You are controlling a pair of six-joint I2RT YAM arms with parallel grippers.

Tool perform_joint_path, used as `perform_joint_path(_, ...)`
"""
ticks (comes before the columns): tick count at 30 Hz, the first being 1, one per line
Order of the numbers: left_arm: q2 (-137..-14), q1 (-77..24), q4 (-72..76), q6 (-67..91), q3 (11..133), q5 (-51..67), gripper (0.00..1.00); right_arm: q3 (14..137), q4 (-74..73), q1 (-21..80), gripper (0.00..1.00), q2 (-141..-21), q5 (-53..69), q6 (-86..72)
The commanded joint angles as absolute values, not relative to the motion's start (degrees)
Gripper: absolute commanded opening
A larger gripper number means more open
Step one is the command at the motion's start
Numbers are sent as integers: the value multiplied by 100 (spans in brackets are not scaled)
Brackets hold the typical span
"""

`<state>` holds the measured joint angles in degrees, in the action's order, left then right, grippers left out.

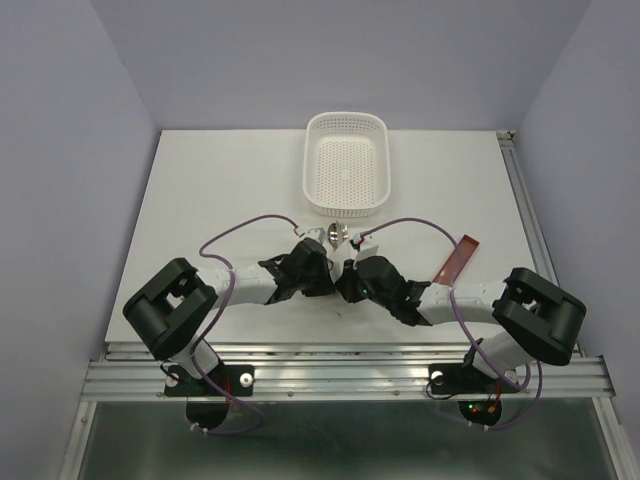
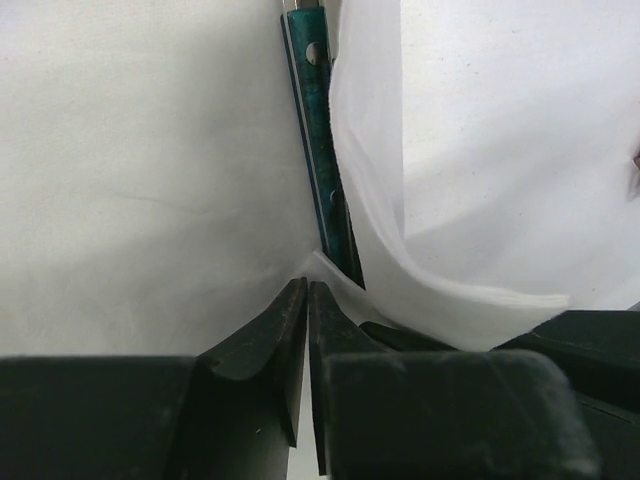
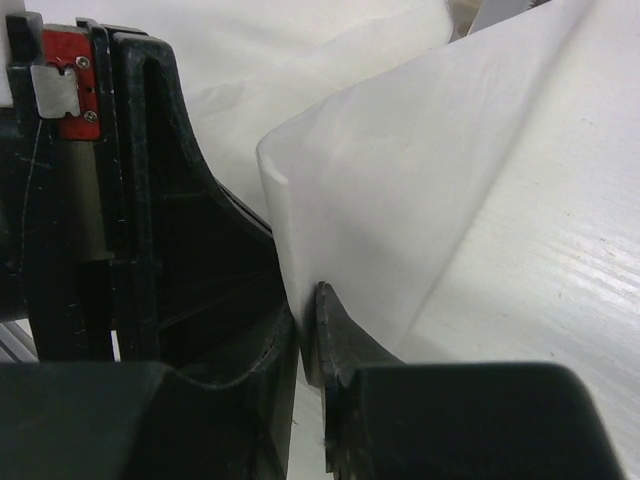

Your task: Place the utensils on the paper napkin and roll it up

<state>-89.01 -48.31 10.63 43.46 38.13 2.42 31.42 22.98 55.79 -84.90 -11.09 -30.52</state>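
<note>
White paper napkin [image 3: 420, 180] curls up from the right hand's [image 3: 306, 312] fingertips.

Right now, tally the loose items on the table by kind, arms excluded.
spoon: 1
other utensil: 1
napkin: 1
basket: 1
reddish-brown strip: 1
Total: 5

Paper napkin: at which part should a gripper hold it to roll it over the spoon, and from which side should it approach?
Probably the lifted near edge of the paper napkin, approached low from the arms' side. That edge stands off the table and curls over the green handle of the spoon, so both its faces can be pinched; the flat part offers no such hold.
</note>
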Motion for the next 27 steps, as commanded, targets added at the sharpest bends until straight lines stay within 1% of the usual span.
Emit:
perform_joint_path(1,-8570,-4843,739,4438,4069,79,20,3243,2505,5572,19,-8578,-958,-2918)
perform_joint_path(3,-8508,-4817,581,4474,4165,44,23,3234,2496,5563,19,-8631,-941,-2927)
perform_joint_path(5,-8464,-4790,466,4535,4218,44,24,3226,2487,5572,20,-8692,-949,-2988)
perform_joint_path(11,-8139,-4536,-130,4658,4342,-316,36,3164,2549,5625,19,-8807,-975,-3103)
perform_joint_path(12,-8008,-4483,-167,4649,4342,-360,42,3173,2540,5634,19,-8824,-1002,-3103)
perform_joint_path(14,-7858,-4403,-228,4632,4333,-439,45,3217,2514,5651,19,-8842,-1037,-3103)
perform_joint_path(17,-7577,-4263,-246,4553,4359,-518,57,3252,2470,5686,19,-8877,-1090,-3111)
perform_joint_path(18,-7498,-4254,-246,4527,4420,-536,66,3261,2461,5713,19,-8886,-1099,-3111)
perform_joint_path(19,-7480,-4254,-246,4492,4456,-475,68,3261,2452,5722,19,-8894,-1116,-3111)
perform_joint_path(22,-7523,-4254,-246,4500,4605,-282,72,3278,2408,5757,20,-8895,-1195,-3111)
perform_joint_path(27,-7936,-4254,-237,4597,4781,-26,78,3296,2347,5809,20,-8938,-1283,-3120)
